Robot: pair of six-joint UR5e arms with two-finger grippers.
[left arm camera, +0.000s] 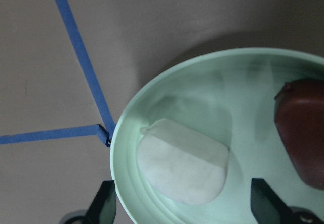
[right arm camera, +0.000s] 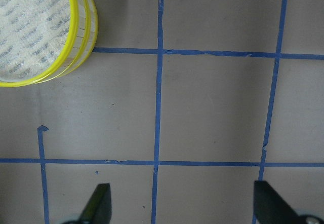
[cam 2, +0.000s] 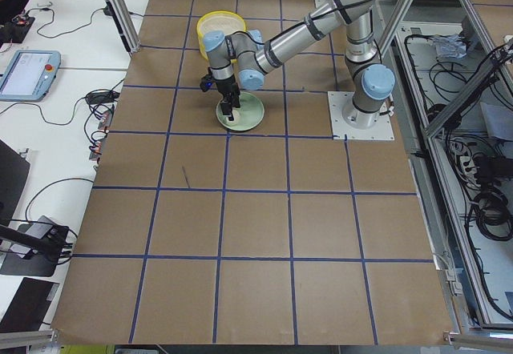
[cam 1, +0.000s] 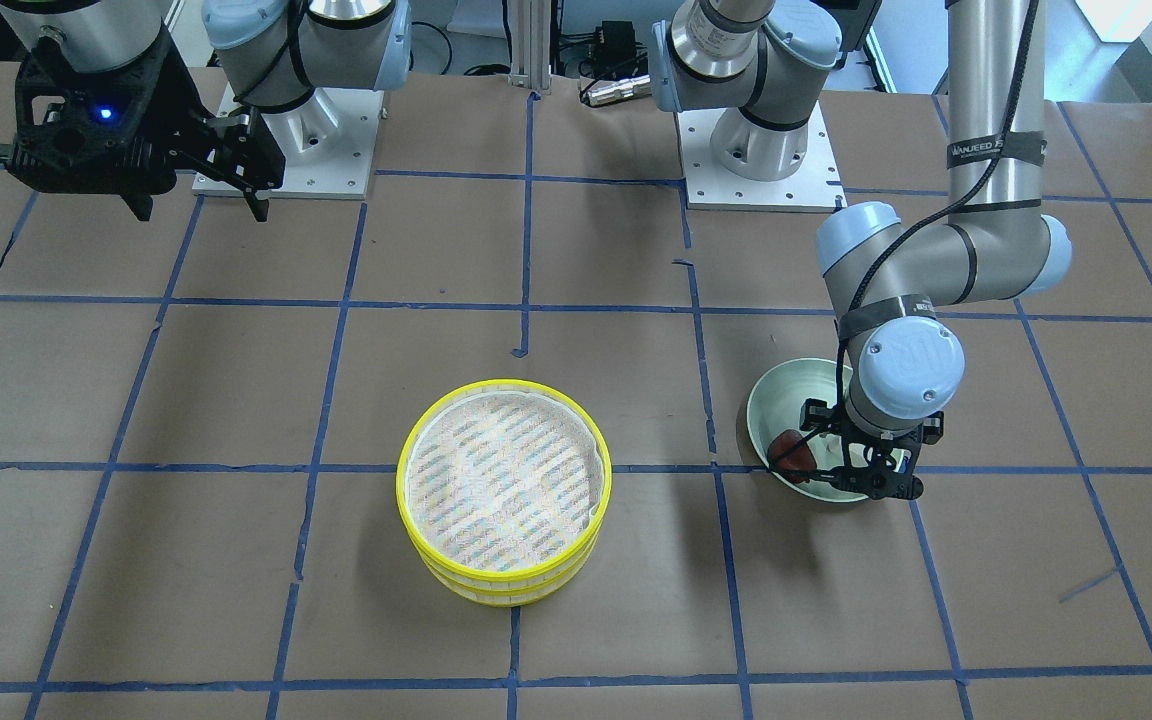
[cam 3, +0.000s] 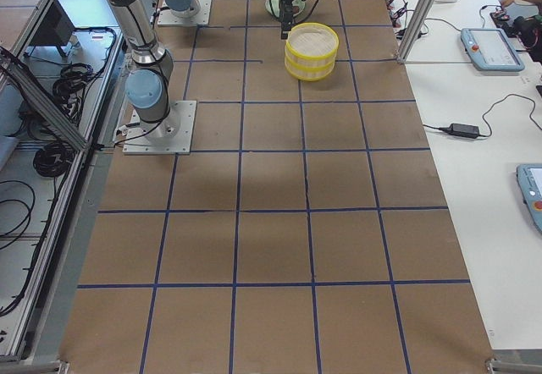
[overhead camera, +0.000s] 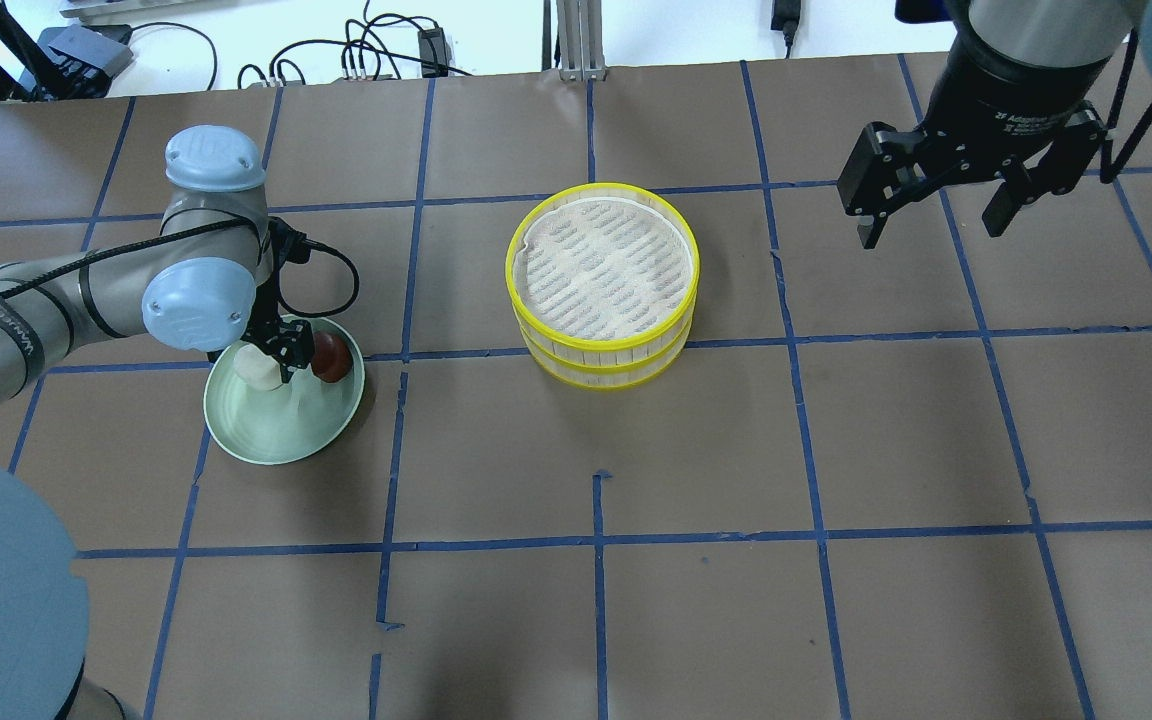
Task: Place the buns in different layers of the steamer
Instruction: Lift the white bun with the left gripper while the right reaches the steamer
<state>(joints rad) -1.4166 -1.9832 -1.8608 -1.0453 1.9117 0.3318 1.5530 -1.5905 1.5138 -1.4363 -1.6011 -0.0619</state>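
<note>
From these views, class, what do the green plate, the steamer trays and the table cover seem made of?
Green plate: likely glazed ceramic or plastic; smooth, with soft reflections. Steamer trays: probably plastic, given the uniform bright yellow rims; the liner looks like woven cloth. Table cover: matte brown paper, seams taped blue.

Buns (overhead camera: pixel 259 368) share the plate (overhead camera: pixel 276 432) (side by side), left of stacked steamer layers (overhead camera: pixel 604 362).
</note>
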